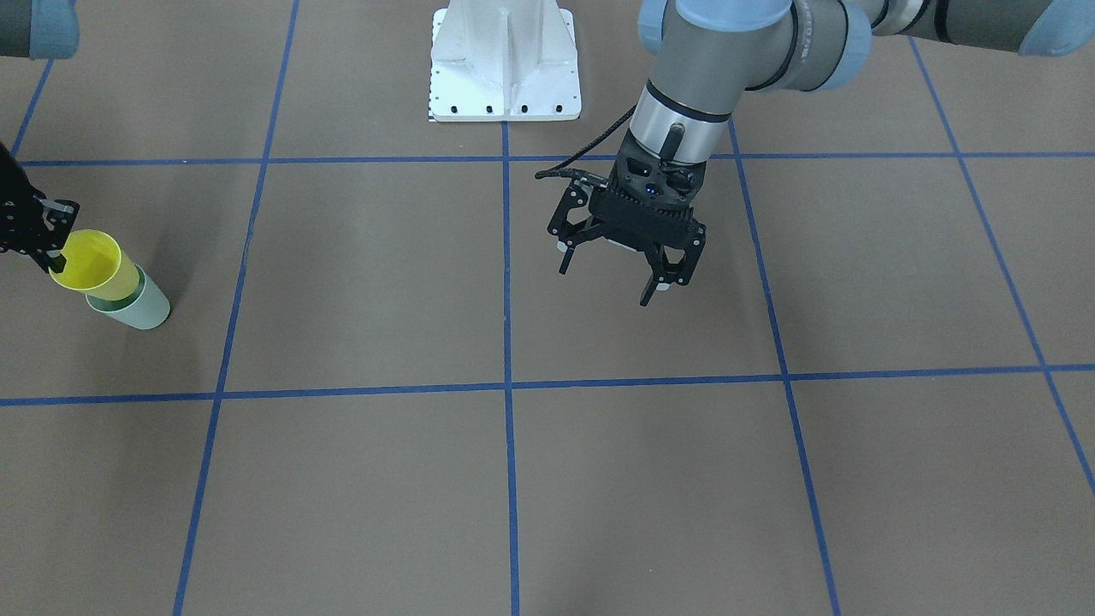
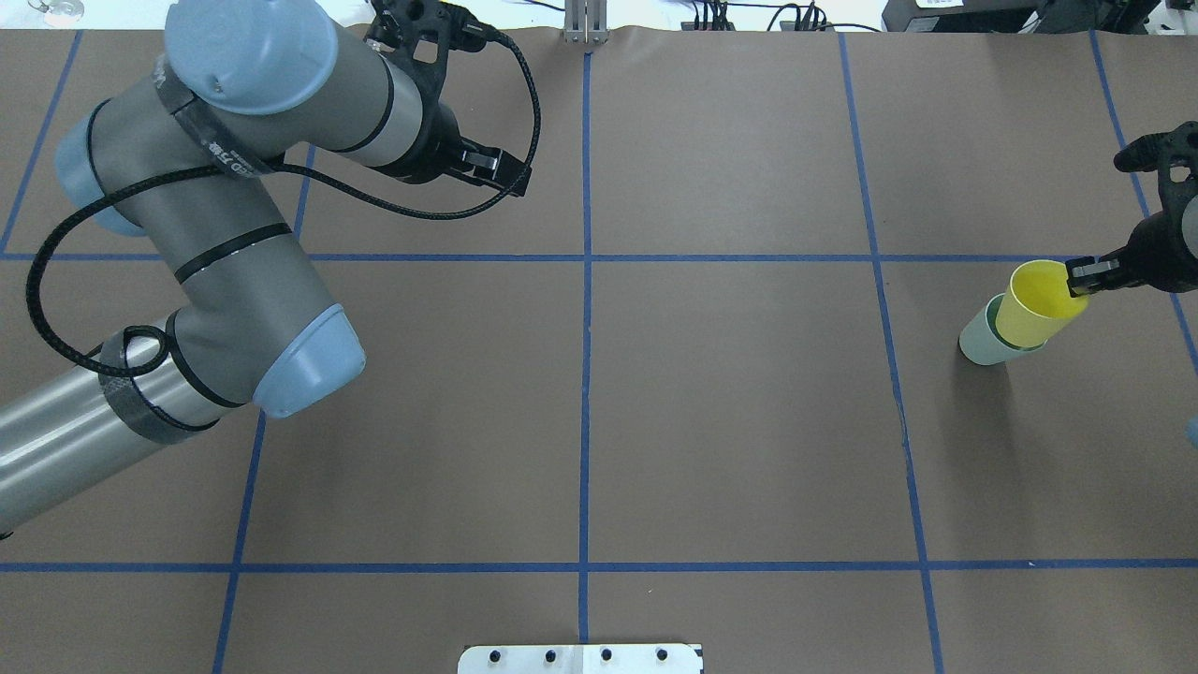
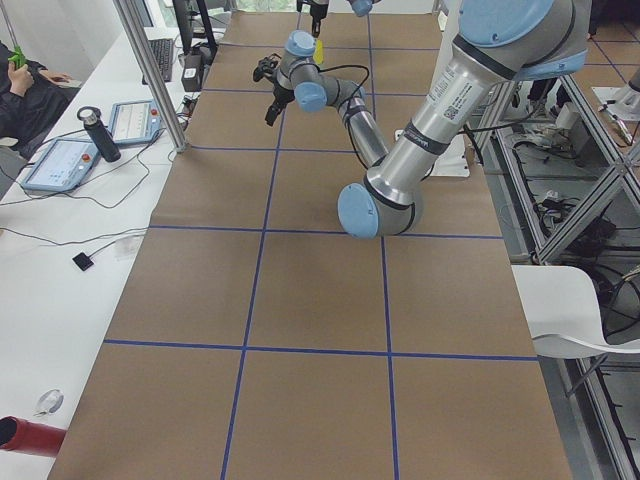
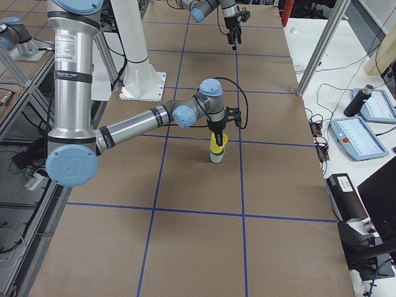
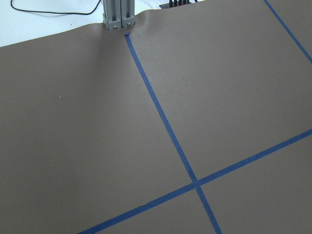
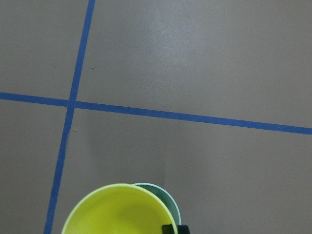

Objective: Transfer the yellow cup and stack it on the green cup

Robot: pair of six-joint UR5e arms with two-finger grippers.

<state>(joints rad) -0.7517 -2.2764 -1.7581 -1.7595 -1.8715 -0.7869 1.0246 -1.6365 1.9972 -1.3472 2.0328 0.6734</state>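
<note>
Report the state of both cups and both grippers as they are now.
yellow cup: mouth up, lower part nested inside the green cup, rim gripped.
green cup: standing upright on the table, holding the yellow cup.
right gripper: shut on the yellow cup's rim.
left gripper: open, empty, held above the table far from the cups.

Flat table [image 2: 730, 421] covered in brown paper, gridded with blue tape lines [image 2: 586, 374]. Overhead view: small pale mint-green plastic cup [image 2: 979, 337] stands upright at 3 o'clock, near the edge. White metal base plate [image 2: 580, 658] at 6 o'clock; grey metal post [image 2: 586, 21] at 12.
</note>
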